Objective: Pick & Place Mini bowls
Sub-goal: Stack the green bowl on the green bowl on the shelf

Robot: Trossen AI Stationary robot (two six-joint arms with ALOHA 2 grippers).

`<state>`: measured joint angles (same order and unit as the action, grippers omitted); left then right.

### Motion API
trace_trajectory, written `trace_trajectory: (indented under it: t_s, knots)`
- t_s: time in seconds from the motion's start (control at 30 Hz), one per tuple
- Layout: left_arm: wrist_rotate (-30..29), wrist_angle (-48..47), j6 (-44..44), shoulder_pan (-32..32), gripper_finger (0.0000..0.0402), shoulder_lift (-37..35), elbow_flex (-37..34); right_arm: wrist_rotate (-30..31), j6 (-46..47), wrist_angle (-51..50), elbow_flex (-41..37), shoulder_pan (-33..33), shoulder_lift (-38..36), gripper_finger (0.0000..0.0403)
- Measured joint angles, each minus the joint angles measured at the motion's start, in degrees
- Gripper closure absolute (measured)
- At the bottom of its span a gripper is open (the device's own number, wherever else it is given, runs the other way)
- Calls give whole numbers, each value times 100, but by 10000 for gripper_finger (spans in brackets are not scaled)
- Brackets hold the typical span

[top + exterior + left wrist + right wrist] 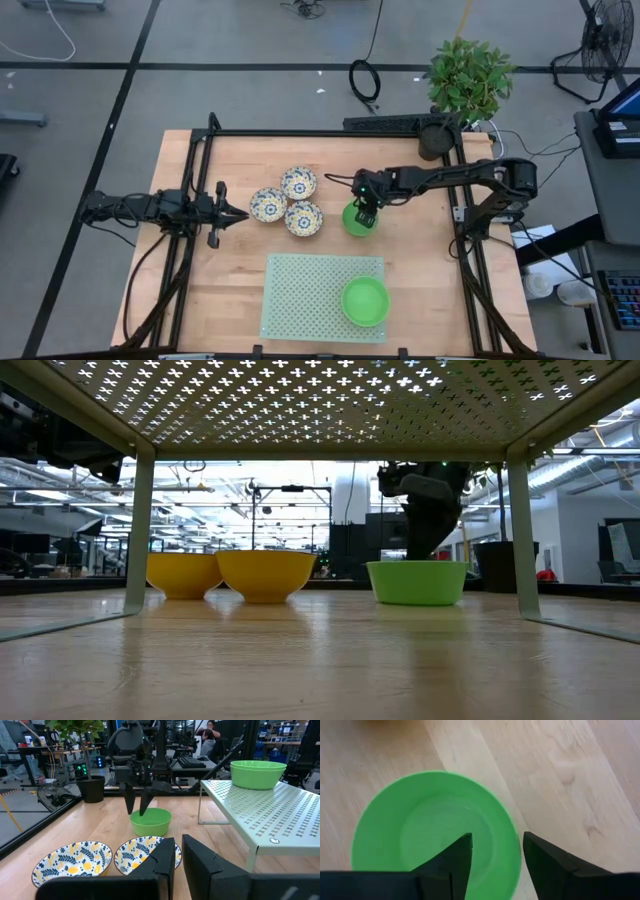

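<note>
A plain green mini bowl (pixel 352 222) (pixel 150 821) stands upright on the wood near the table's middle. My right gripper (pixel 366 218) (pixel 497 837) hovers over it, pointing down and open. One finger is above the bowl's inside and the other is outside its rim (pixel 516 857); I see no touch. Three blue-and-yellow floral bowls (pixel 298 183) (pixel 267 205) (pixel 303 218) sit clustered to its left. Green bowls (pixel 365 300) (pixel 257 772), seemingly two nested, rest on the pale-green perforated mat (pixel 300 290). My left gripper (pixel 243 213) (pixel 178 855) waits shut, left of the floral bowls.
The perforated mat is a raised shelf on legs (pixel 140 530) (pixel 520 530) at the table's near edge. A potted plant (pixel 470 75) and a black pot (pixel 437 135) stand at the far right corner. Black frame rails (pixel 190 200) run along both sides of the table.
</note>
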<state>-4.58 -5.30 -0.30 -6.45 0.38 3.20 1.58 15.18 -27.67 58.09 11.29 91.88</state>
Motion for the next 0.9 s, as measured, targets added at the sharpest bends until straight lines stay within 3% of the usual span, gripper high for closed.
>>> trace_trajectory:
  t_s: [0.33, 0.9]
  knots:
    - [0, 0, 0, -1, 364, -1, 0, 6, 19, 435, -558, 26, 15, 237]
    - [0, 0, 0, 1, 364, -2, 0, 7, 19, 435, -648, 26, 15, 242]
